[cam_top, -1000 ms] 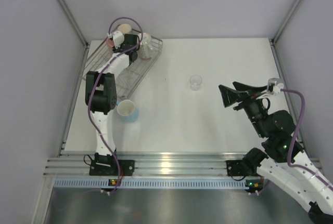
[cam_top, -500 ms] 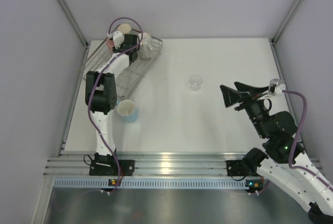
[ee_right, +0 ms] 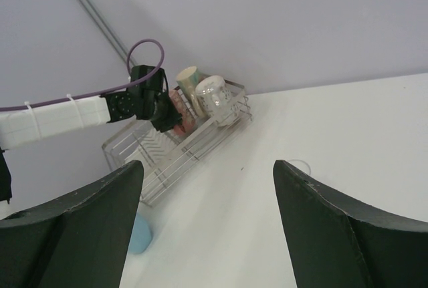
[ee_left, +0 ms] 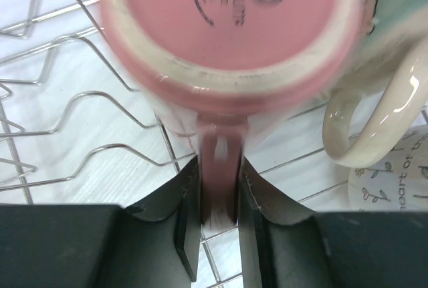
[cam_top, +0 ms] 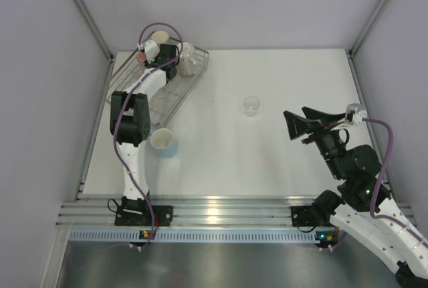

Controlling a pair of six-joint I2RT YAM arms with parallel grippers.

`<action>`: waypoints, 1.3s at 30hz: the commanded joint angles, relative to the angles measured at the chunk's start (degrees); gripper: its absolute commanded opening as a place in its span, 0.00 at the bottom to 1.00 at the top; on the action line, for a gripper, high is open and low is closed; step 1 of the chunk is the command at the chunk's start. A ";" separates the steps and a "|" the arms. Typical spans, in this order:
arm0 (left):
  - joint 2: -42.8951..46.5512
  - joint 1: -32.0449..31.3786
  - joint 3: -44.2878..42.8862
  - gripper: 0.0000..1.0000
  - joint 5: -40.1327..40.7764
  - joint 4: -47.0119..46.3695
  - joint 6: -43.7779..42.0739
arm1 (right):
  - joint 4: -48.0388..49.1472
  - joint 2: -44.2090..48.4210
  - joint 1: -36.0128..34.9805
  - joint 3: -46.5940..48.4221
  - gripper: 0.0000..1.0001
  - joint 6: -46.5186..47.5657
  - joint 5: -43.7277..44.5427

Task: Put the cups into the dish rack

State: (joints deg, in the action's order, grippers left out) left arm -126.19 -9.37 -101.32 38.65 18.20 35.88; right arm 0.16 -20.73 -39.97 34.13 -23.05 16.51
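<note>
The silver wire dish rack [cam_top: 160, 91] stands at the far left. My left gripper [ee_left: 219, 194] is over its far end, shut on the handle of the pink-red mug [ee_left: 227, 27], which is turned base toward the camera. In the top view the wrist mostly hides this mug. The cream mug [cam_top: 159, 36] and the white dotted mug [cam_top: 188, 57] sit in the rack beside it. The light blue cup [cam_top: 164, 142] lies on the table near the rack's front corner. One clear glass [cam_top: 251, 105] stands mid-table. My right gripper [cam_top: 301, 122] is open and empty, right of the glass.
The cream mug's handle [ee_left: 374, 121] is close to the right of my left fingers. Rack wires [ee_left: 67, 121] run below the pink mug. Grey walls and frame posts enclose the table. The right wrist view shows the rack [ee_right: 167, 154], blue cup [ee_right: 139, 234] and glass [ee_right: 301, 166].
My right arm has drifted slightly right and toward the near edge, still open. The left arm and the pink-red mug have barely moved.
</note>
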 commanded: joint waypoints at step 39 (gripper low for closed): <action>21.06 -5.75 5.94 0.53 0.90 -3.87 -15.82 | -12.20 1.22 -0.38 4.98 0.80 -0.24 1.24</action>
State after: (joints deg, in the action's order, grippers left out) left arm -111.44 -14.59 -97.51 40.82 16.29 25.17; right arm -8.21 -19.86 -39.97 35.73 -23.14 16.93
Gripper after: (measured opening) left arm 0.526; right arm 0.797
